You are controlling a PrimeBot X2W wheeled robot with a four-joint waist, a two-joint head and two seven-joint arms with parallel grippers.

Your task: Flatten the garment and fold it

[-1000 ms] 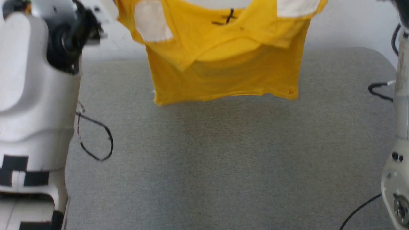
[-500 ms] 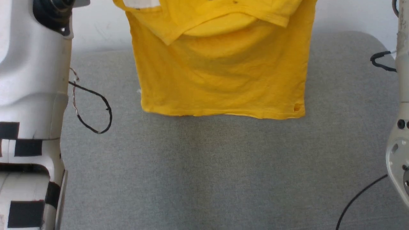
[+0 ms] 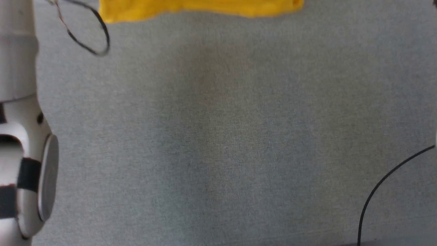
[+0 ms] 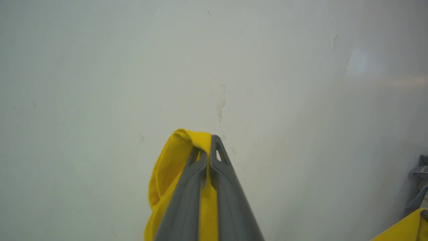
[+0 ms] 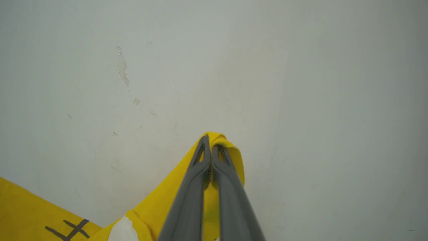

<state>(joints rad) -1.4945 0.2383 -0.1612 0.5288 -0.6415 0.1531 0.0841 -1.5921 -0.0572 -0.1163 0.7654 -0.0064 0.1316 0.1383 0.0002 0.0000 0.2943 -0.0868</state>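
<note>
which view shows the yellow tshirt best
Right wrist view: the yellow T-shirt hangs from shut jaws, with its white patch and black cross. Head view gives a hem strip; left wrist view, a pinched fold.

A grey table [image 3: 218, 136] covered in a fine woven cloth spreads across the head view, its weave even and unmarked, with a faintly darker patch running down its middle. A thin black cable loop [image 3: 97, 37] shows against the cloth at the upper left, and another black cable [image 3: 379, 186] curves up from the bottom edge at the lower right; whether either touches the cloth cannot be told. In the left wrist view a white wall [image 4: 100, 67] bears a narrow upright chip of flaked paint [image 4: 220, 103]. The right wrist view shows the white wall [image 5: 317, 67] with a similar flaked streak [image 5: 123, 70] and a smaller chip [image 5: 136, 101] just below it.
</note>
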